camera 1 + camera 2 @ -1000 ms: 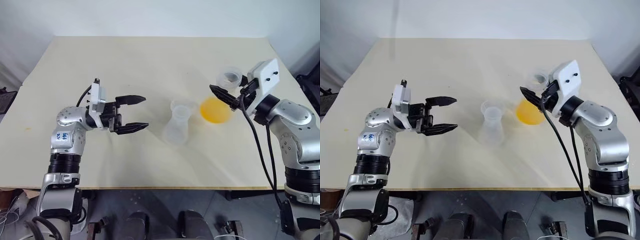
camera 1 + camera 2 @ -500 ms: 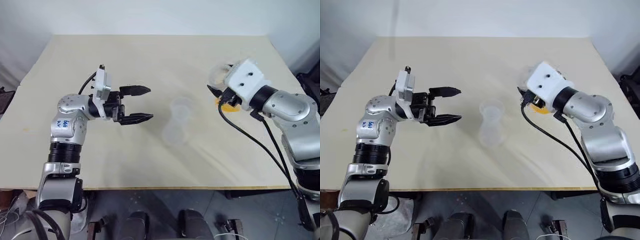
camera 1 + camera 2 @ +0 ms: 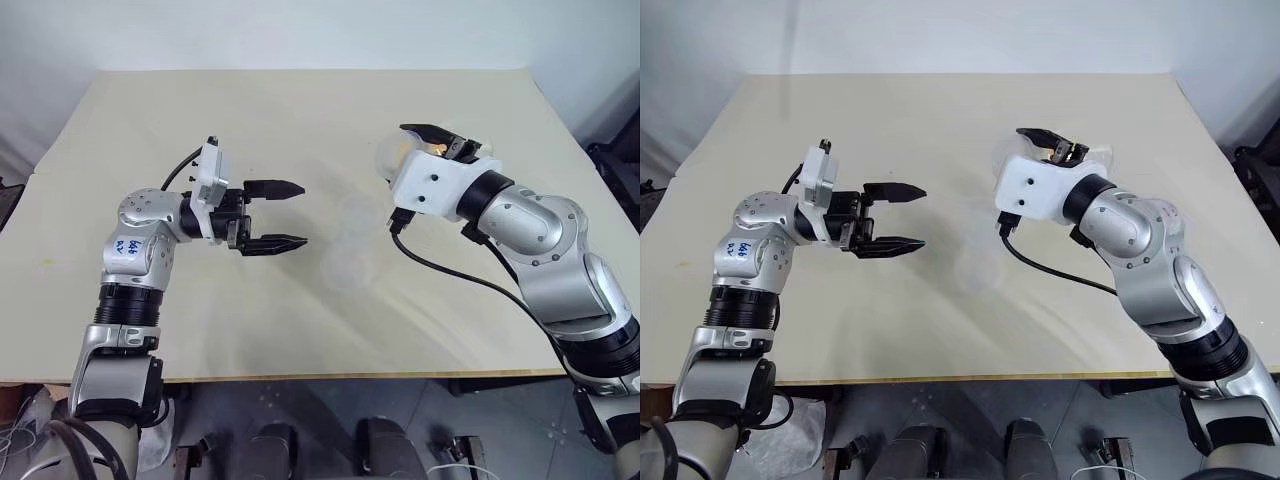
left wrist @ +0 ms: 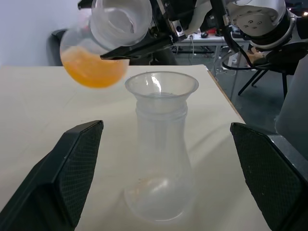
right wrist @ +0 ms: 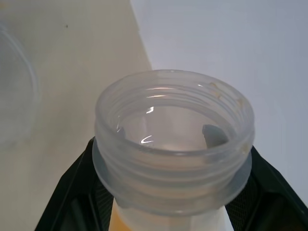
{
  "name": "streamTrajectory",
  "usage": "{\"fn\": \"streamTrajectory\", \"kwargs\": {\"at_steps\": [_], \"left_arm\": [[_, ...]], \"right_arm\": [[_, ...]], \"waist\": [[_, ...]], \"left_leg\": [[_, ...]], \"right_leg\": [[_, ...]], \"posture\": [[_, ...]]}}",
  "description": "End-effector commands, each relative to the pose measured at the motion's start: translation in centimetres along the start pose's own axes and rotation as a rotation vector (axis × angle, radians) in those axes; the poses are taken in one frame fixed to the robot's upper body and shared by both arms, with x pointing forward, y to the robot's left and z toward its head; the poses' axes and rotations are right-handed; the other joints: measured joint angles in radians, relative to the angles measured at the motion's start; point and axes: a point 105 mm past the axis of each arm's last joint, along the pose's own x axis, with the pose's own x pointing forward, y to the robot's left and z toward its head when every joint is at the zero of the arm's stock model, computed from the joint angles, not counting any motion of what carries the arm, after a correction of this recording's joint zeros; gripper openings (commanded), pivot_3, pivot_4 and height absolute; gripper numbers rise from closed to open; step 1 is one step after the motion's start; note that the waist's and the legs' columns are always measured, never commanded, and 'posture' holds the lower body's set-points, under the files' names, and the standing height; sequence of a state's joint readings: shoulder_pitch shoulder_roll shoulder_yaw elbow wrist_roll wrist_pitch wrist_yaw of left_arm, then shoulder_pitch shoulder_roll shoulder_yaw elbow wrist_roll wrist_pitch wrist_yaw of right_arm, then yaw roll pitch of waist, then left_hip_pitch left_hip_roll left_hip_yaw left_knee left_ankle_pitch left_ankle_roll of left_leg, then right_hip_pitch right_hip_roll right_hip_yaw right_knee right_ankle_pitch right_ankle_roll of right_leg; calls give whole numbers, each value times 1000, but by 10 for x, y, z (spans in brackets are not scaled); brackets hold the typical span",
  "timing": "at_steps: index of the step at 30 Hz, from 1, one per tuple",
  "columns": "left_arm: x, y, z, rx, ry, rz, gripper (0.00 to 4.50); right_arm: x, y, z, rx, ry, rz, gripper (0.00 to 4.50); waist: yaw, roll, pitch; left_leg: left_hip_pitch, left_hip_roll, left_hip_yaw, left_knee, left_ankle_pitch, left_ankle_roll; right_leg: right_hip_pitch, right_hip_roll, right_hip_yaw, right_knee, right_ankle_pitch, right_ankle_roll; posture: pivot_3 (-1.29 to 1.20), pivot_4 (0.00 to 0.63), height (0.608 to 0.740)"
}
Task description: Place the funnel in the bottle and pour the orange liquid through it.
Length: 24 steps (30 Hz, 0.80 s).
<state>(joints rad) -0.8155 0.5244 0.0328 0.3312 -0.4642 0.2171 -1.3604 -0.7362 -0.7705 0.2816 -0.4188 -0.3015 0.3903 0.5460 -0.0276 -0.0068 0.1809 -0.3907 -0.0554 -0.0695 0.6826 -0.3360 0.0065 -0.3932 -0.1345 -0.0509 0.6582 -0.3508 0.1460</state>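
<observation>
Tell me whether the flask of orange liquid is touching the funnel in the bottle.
Apart. In the left wrist view the flask, tipped in the right gripper, hangs above and beside the funnel in the bottle, with table showing between them.

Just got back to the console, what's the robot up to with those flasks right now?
The right hand is shut on the neck of a clear plastic flask holding orange liquid, tipped on its side in the air beside and above the clear plastic funnel. That funnel sits in the neck of the squat clear conical bottle, which stands upright on the beige table. Nothing is seen pouring, and the bottle looks empty. The left hand hangs open beside the bottle, touching nothing.
</observation>
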Motion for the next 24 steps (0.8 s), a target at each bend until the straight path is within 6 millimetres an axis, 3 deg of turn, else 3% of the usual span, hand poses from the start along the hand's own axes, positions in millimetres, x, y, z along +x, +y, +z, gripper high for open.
{"fn": "streamTrajectory", "kwargs": {"at_steps": [1,12,24], "left_arm": [[-4,1,4,24,2,5,4500],[-3,0,1,13,-12,9,4500],[1,-4,-7,-17,-24,11,4500]], "right_arm": [[-1,-17,17,-110,-52,-77,2463],[1,-7,26,-257,-77,-84,2463],[1,4,15,-346,-61,-61,2463]], "waist": [[-1,0,0],[0,0,0],[-1,0,0]], "left_leg": [[0,0,0,0,0,0],[0,0,0,0,0,0],[0,0,0,0,0,0]], "right_leg": [[0,0,0,0,0,0],[0,0,0,1,0,0],[0,1,0,1,0,0]], "posture": [[0,150,740],[0,150,740],[0,150,740]]}}
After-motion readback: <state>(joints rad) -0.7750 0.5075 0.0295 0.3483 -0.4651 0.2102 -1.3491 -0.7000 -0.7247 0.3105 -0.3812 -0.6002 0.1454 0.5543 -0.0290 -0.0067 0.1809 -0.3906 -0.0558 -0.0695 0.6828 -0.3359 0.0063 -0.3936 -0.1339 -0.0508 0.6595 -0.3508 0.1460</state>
